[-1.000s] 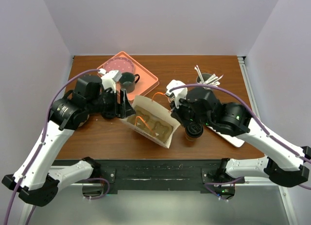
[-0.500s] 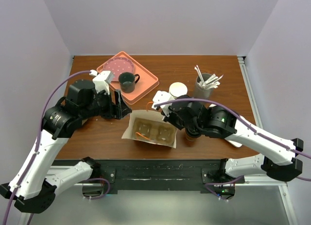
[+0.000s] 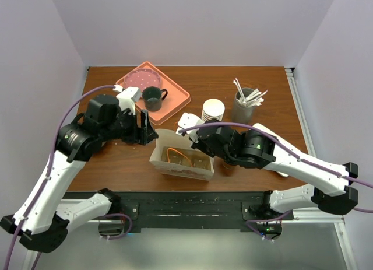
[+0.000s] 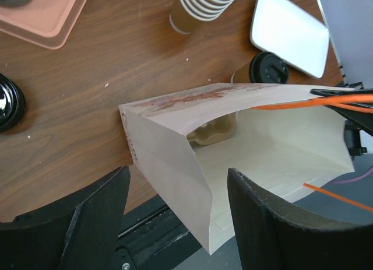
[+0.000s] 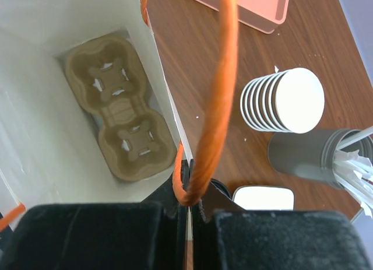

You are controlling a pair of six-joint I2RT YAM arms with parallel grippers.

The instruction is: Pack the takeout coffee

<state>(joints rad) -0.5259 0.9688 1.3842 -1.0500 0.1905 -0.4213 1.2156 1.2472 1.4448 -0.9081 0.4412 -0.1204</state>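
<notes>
A white paper bag with orange handles stands open near the table's front edge. A brown cardboard cup carrier lies on its bottom. My right gripper is shut on the bag's right rim and an orange handle. It also shows in the top view. The takeout coffee, a kraft cup with a black lid, stands on the table just right of the bag. In the top view it is mostly hidden under my right arm. My left gripper is open, its fingers on either side of the bag's left corner, and empty.
A pink tray at the back left holds a pink plate and a dark green mug. A stack of white cups and a grey holder of stirrers stand behind the bag. A white dish lies right of the coffee.
The bag has swung from tilted to nearly square with the table's front edge and moved nearer. My right gripper turned with it. The left gripper stayed by the bag's left corner.
</notes>
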